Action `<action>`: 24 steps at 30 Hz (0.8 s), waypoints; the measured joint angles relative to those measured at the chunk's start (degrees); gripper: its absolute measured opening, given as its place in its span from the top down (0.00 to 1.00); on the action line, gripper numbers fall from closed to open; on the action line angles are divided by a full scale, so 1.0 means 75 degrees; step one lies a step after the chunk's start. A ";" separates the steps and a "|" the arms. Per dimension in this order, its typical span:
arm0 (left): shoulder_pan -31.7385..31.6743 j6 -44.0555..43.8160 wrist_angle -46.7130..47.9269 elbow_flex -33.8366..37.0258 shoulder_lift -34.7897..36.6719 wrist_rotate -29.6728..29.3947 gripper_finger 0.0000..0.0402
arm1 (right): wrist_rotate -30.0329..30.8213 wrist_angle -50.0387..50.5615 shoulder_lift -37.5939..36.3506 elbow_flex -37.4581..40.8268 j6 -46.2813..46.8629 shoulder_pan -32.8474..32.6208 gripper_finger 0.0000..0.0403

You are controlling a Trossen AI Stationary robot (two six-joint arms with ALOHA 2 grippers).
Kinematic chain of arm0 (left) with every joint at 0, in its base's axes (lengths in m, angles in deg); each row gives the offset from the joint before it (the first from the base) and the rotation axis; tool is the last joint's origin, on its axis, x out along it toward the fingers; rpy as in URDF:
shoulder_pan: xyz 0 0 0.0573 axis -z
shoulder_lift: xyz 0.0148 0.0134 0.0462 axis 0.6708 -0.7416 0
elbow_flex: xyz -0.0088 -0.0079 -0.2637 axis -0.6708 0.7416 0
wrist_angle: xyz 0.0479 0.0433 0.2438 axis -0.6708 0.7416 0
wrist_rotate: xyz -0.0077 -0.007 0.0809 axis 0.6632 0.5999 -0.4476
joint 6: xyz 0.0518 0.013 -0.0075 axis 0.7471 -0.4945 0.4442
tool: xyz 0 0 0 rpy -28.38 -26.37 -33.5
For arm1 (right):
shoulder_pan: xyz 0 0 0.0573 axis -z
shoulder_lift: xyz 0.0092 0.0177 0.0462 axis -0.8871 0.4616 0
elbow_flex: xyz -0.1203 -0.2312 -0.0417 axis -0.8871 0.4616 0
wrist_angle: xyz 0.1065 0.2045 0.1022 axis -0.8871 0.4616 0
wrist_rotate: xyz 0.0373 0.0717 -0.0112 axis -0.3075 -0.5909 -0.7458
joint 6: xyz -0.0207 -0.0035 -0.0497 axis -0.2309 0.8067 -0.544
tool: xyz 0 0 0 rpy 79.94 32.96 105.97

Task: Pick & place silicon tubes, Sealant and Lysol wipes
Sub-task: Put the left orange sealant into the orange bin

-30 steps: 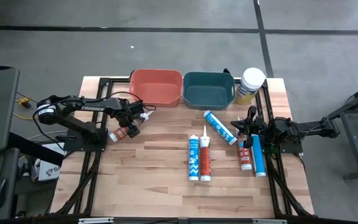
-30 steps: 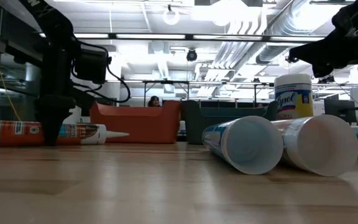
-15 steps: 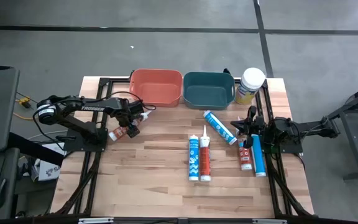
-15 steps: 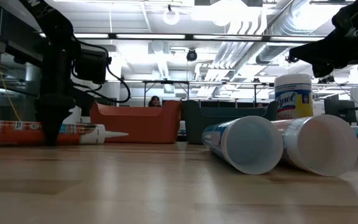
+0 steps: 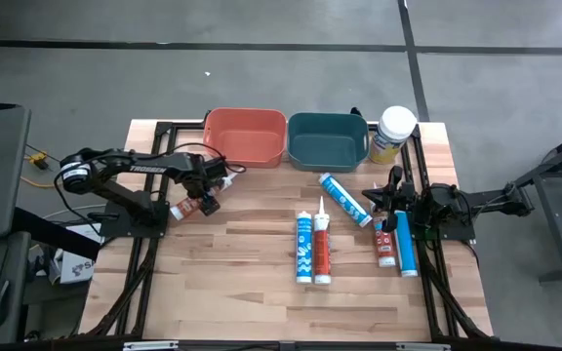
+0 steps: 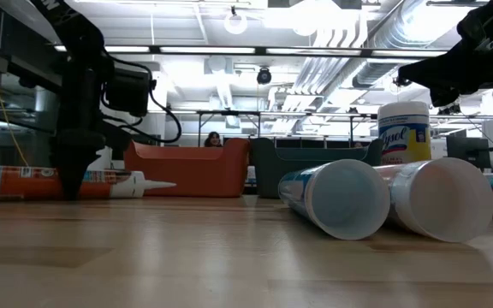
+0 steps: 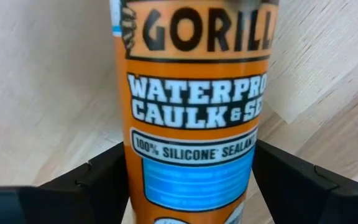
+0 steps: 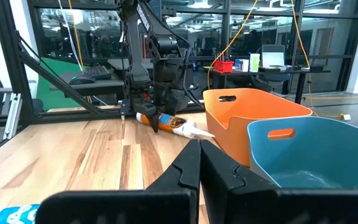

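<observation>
left gripper (image 5: 203, 195) is down at the table over the orange caulk tube (image 5: 199, 202), fingers (image 7: 92, 183) spread wide on either side of the tube body. the tube lies flat on the wood between them; can't tell if the pads touch it. tube label in the left wrist view reads waterproof caulk, 100% silicone sealant. its white nozzle (image 6: 157, 184) pokes out past the gripper toward the orange bin (image 5: 246, 136), which sits just beyond the tool at the table's back edge. teal bin (image 5: 328, 140) is touching or just beside the orange one, on the side away from the left arm.

further out from the left gripper, mid-table: two tubes lying side by side, a blue-and-white one (image 5: 303, 246) and a red-and-white one (image 5: 321, 244), nozzles pointing to the bins. past them a blue tube (image 5: 344, 199) lies at an angle near the teal bin.

farthest across, right gripper (image 5: 392, 191) is pinched fully closed, holding nothing, hanging above the table. just beside it two more tubes lie along the table's right edge, one red (image 5: 385, 243), one blue (image 5: 405, 243).

lysol wipes (image 5: 393, 134) stand upright at the far back corner, just beside the teal bin, well apart from both grippers.

a person (image 6: 211, 139) shows in the room behind the bins.
</observation>
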 joint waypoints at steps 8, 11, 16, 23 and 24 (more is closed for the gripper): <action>0.0003 -0.0044 -0.0030 0.0000 -0.0018 -0.0007 0.43 | -0.0002 0.0000 0.0000 -0.0002 0.0000 0.0001 1.00; 0.0005 -0.0064 -0.0027 0.0000 -0.0018 -0.0009 0.47 | -0.0002 0.0001 -0.0003 0.0001 0.0000 0.0001 1.00; 0.0005 -0.0073 -0.0027 0.0000 -0.0018 -0.0009 0.49 | -0.0002 0.0000 0.0000 0.0001 0.0000 0.0001 1.00; 0.0200 -0.0114 -0.0028 0.0000 -0.0018 -0.0006 0.51 | -0.0002 0.0002 0.0000 0.0000 0.0000 0.0001 1.00; 0.0237 -0.0127 -0.0030 0.0000 -0.0018 -0.0006 0.51 | -0.0001 0.0002 0.0000 -0.0001 0.0000 0.0000 1.00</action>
